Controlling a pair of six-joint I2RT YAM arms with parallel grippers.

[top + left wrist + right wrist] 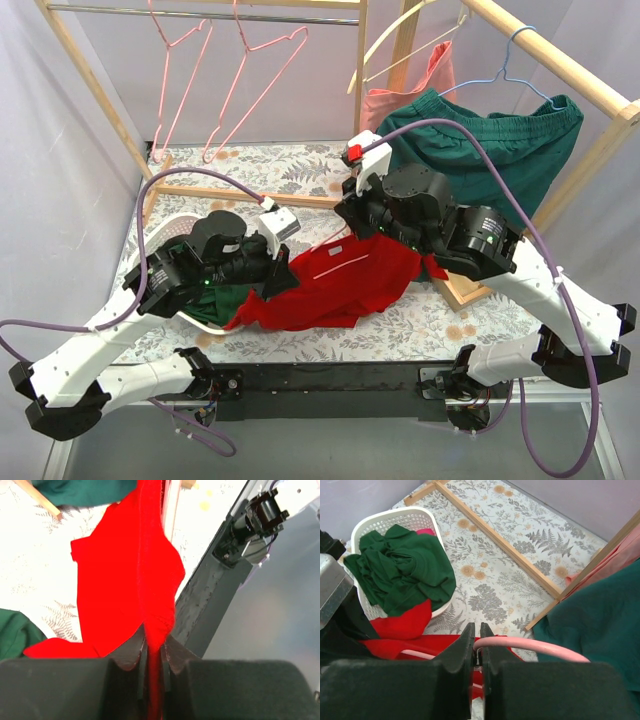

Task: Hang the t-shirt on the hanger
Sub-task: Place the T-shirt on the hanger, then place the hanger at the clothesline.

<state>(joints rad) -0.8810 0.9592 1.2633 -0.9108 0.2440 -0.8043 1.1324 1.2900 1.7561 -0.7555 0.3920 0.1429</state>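
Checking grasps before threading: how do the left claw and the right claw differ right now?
The left claw pinches a fold of the red t-shirt; the right claw clamps the pink hanger wire. Fabric runs straight ahead from the left claw; the wire curves sideways out of the right claw. Shared: both shut.

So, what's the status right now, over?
Left gripper shut on red t-shirt. Right gripper shut on pink hanger. Basket of green clothes beside, nothing blocking.
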